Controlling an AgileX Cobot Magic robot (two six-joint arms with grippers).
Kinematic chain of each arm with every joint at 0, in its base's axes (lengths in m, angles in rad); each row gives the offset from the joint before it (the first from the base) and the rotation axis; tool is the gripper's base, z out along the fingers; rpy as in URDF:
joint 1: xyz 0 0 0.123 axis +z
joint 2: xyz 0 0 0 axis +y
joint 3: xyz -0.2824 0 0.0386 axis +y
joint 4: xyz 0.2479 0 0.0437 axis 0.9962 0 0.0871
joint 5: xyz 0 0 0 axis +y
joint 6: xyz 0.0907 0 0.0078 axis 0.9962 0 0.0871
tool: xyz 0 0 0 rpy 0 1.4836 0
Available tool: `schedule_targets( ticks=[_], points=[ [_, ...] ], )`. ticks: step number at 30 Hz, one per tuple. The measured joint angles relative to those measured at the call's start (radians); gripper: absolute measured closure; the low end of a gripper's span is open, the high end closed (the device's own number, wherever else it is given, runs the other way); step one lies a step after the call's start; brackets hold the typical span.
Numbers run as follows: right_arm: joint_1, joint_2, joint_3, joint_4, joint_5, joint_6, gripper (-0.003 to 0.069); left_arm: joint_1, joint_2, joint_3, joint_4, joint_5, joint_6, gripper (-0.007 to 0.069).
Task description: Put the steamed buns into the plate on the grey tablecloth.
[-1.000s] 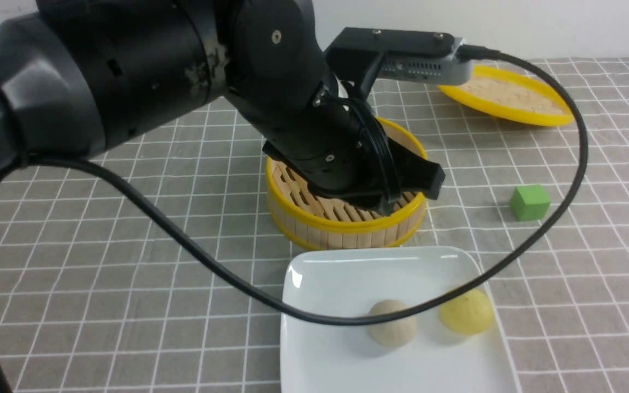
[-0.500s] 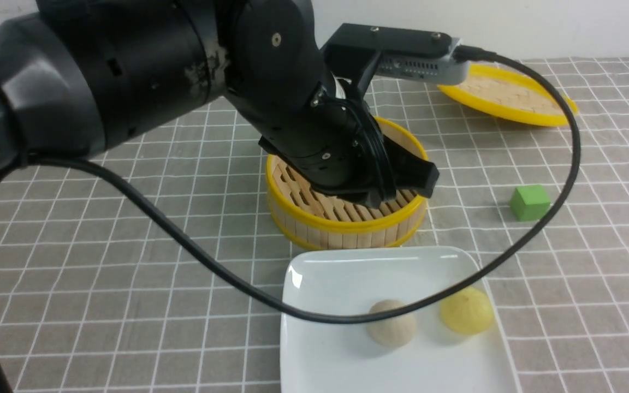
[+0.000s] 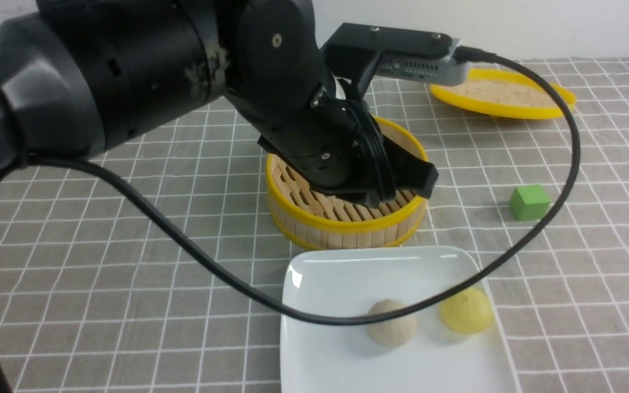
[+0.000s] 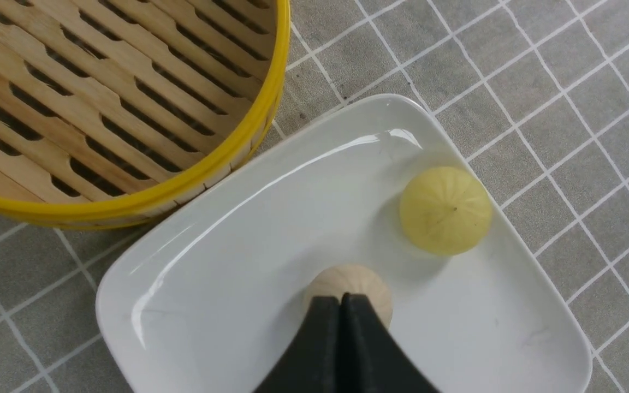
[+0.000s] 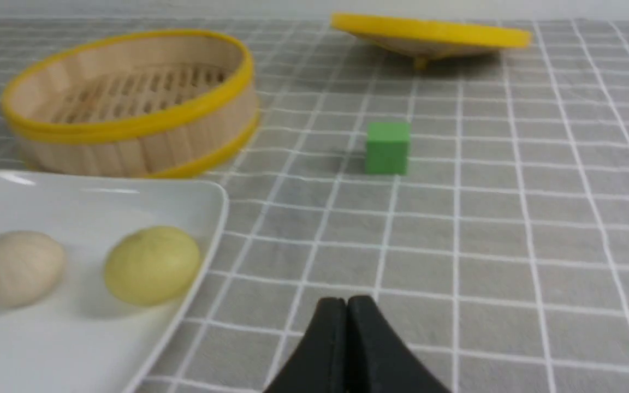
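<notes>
White plate [image 4: 227, 256] on the grey tablecloth [image 3: 129, 245] carries the beige bun [image 4: 347, 279] and, at its 3 o'clock, the yellow bun [image 4: 445, 210]; the left gripper [image 4: 340, 299], closed and empty, hangs above at 12 o'clock, nearer than the closed, empty right gripper [image 5: 346, 301] out toward 3 o'clock.

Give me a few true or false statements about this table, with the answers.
The beige bun and the yellow bun both lie on the white plate. True.
The bamboo steamer holds a bun. False: no bun shows inside it.
The left gripper is open. False: it is shut, holding nothing.
The green cube sits on the grey tablecloth, off the plate. True.
The lid covers the steamer. False: it lies apart on the cloth.
</notes>
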Motion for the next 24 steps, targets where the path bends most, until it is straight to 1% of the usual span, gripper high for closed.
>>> schedule_targets(
  ticks=[2, 3, 8, 12, 13, 14, 18, 22, 23, 24],
  points=[
    [-0.046, 0.000, 0.018, -0.001, 0.030, -0.001, 0.0650, 0.000, -0.003, 0.000, 0.006, 0.008, 0.000, 0.0622],
    [-0.050, 0.000, 0.020, -0.001, 0.033, -0.001, 0.0650, 0.000, -0.005, 0.000, 0.008, 0.010, 0.000, 0.0622],
    [-0.126, 0.000, 0.028, -0.003, 0.037, -0.001, 0.0645, 0.000, -0.064, 0.000, 0.087, 0.070, 0.000, 0.0622],
    [-0.177, 0.000, 0.029, -0.007, 0.032, -0.001, 0.0639, 0.000, -0.177, 0.000, 0.181, 0.135, 0.000, 0.0622],
    [-0.180, 0.000, 0.029, -0.007, 0.032, -0.001, 0.0639, 0.000, -0.184, 0.000, 0.185, 0.135, 0.000, 0.0622],
    [-0.199, 0.000, 0.030, -0.008, 0.031, -0.001, 0.0637, 0.000, -0.245, 0.000, 0.221, 0.165, -0.007, 0.0621],
    [-0.214, 0.000, 0.030, -0.010, 0.031, -0.001, 0.0632, 0.000, -0.351, 0.005, 0.286, 0.229, -0.048, 0.0620],
    [-0.218, 0.000, 0.030, -0.010, 0.030, -0.001, 0.0628, 0.000, -0.487, 0.102, 0.318, 0.246, -0.092, 0.0620],
    [-0.218, 0.000, 0.030, -0.010, 0.030, -0.001, 0.0624, 0.000, -0.552, 0.207, 0.322, 0.200, -0.122, 0.0620],
    [-0.218, 0.000, 0.030, -0.010, 0.030, -0.001, 0.0622, 0.000, -0.587, 0.264, 0.322, 0.153, -0.146, 0.0620]
  ],
)
